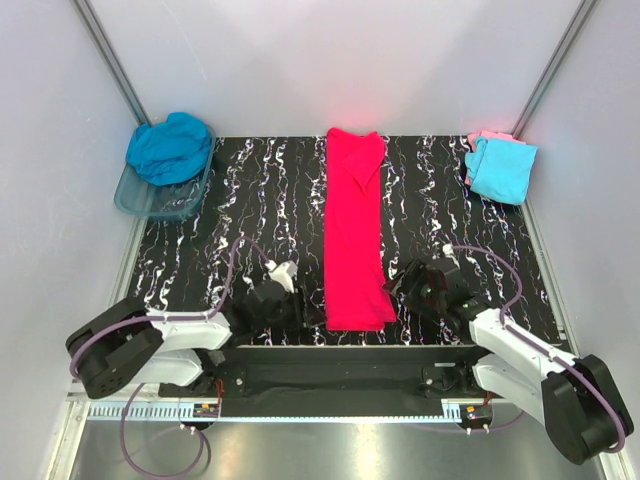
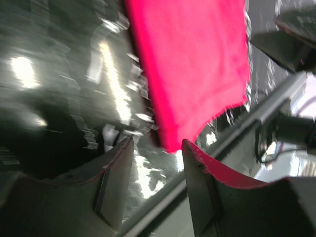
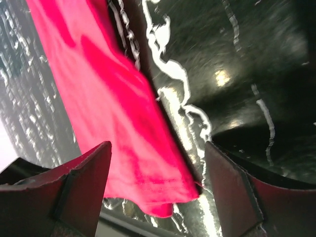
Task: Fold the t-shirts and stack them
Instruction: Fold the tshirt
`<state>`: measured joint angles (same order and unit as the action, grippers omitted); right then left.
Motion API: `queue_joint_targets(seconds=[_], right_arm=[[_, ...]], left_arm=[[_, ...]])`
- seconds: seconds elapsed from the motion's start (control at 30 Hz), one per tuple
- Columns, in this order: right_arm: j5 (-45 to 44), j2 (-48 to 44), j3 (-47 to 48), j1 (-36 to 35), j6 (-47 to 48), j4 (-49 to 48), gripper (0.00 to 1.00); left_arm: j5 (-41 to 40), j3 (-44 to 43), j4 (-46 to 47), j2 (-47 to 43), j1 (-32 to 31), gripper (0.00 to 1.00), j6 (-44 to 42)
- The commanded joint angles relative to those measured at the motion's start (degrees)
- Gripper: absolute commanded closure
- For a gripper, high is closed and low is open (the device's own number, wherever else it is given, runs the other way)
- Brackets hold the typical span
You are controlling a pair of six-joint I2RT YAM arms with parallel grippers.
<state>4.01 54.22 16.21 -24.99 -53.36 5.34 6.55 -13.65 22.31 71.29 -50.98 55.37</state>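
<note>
Red shirt (image 1: 352, 230): folded to a narrow strip in the middle of the table (image 1: 250, 190), long axis running far edge to near edge, hem just inside the near edge. Left gripper (image 2: 157, 142) sits at the strip's near-left corner, right gripper (image 3: 158, 145) at its near-right corner, about equally close. Both have jaws apart and grip nothing. Cloth is soft, matte and flat; the table is glossy black with white veins. Likely next: lift the near hem toward the far edge.

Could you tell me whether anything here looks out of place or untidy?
The teal-blue shirt sits bunched and unfolded on the clear tub at far left, overhanging its rim. The pink-red shirt lies in a neat long strip; nothing else stands out.
</note>
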Motion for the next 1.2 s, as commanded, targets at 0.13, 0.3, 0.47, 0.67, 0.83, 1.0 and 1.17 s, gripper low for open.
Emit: queue_joint_targets(seconds=[0.13, 0.3, 0.47, 0.67, 0.83, 1.0, 1.17], right_arm=[[7.1, -1.2, -5.7, 0.0, -1.0, -0.7, 0.20], [8.8, -3.4, -7.2, -0.4, -1.7, 0.5, 0.22], [8.2, -4.6, -7.7, -1.5, -3.1, 1.2, 0.22], [4.3, -1.1, -8.5, -9.9, -8.3, -2.7, 0.23], [0.3, 2.9, -7.2, -15.8, -11.1, -4.8, 0.24], [-2.6, -0.8, -6.7, -15.8, -11.3, -0.6, 0.26], [-3.7, -4.1, -6.9, -15.8, -12.1, 1.4, 0.39]], left_arm=[[-6.4, -0.4, 11.9, 10.5, -7.7, 0.49, 4.7], [-6.1, -1.3, 17.1, 15.6, -8.2, 0.49, 5.5], [-6.4, -2.3, 16.0, 16.1, -8.2, 0.49, 4.8], [-6.6, -2.4, 11.3, 11.8, -8.2, 0.49, 3.5], [-10.3, -2.3, 4.7, 5.0, -8.2, 0.50, 1.9], [-13.0, -2.2, -0.3, -0.7, -8.2, 0.49, 0.5], [-13.8, -1.0, -1.4, -3.0, -8.2, 0.49, 0.5]])
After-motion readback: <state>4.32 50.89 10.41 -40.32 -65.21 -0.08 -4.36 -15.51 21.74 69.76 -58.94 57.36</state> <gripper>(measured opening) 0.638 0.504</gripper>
